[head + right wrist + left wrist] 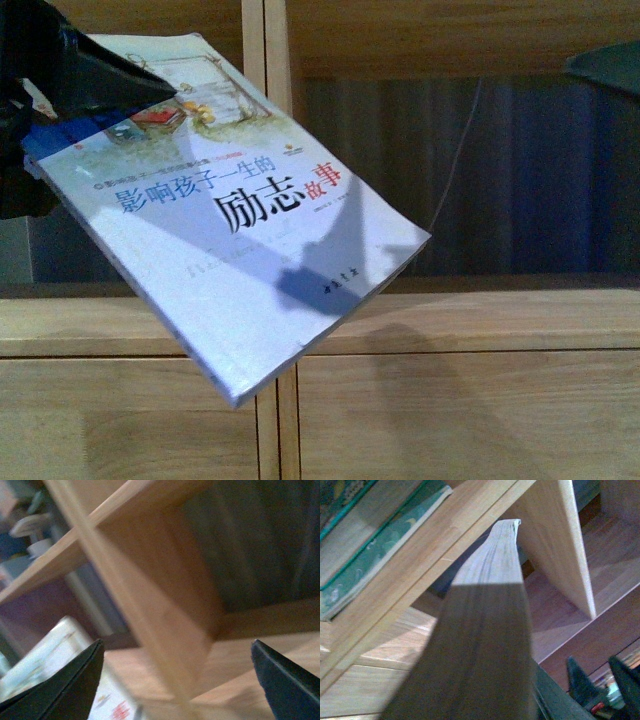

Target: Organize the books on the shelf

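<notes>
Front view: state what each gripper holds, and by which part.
Left gripper clamps the white book by a top corner. Right gripper is open, holding nothing.

Front view: from the robot's body, square-on and very near the shelf (440,330). Drawer fronts fill the lower frame, and the white book (230,230) crosses the left and centre.
Left wrist view: rolled over so the shelf boards run diagonally. It looks along the white book from its near end into a compartment, with a teal book (375,555) on a board beyond.
Right wrist view: tilted, blurred and close, looking out between the spread fingers of the right gripper (176,645) at a shelf divider.
Shared: all three views show the shelf and the white book.
</notes>
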Action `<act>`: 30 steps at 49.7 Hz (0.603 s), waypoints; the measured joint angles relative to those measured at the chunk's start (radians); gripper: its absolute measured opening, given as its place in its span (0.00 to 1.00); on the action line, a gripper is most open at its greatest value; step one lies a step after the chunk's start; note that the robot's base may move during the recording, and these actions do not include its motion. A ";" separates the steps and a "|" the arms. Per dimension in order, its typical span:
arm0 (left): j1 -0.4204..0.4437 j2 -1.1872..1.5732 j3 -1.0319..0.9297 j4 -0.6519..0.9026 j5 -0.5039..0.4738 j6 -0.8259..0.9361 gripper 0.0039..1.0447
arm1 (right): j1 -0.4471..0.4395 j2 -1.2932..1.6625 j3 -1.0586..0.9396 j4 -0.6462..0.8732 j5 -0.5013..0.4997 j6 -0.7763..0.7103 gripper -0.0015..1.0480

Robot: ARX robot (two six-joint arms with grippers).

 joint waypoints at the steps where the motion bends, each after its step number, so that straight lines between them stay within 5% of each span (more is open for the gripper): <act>1: 0.006 -0.004 0.003 -0.018 -0.003 0.017 0.17 | -0.011 0.003 0.004 0.005 0.010 -0.013 0.89; 13: 0.129 -0.088 0.072 -0.303 -0.103 0.433 0.17 | -0.289 0.041 0.017 0.055 0.042 -0.150 0.93; 30: 0.406 -0.196 0.072 -0.392 -0.063 0.895 0.17 | -0.430 0.035 -0.084 0.042 -0.004 -0.144 0.93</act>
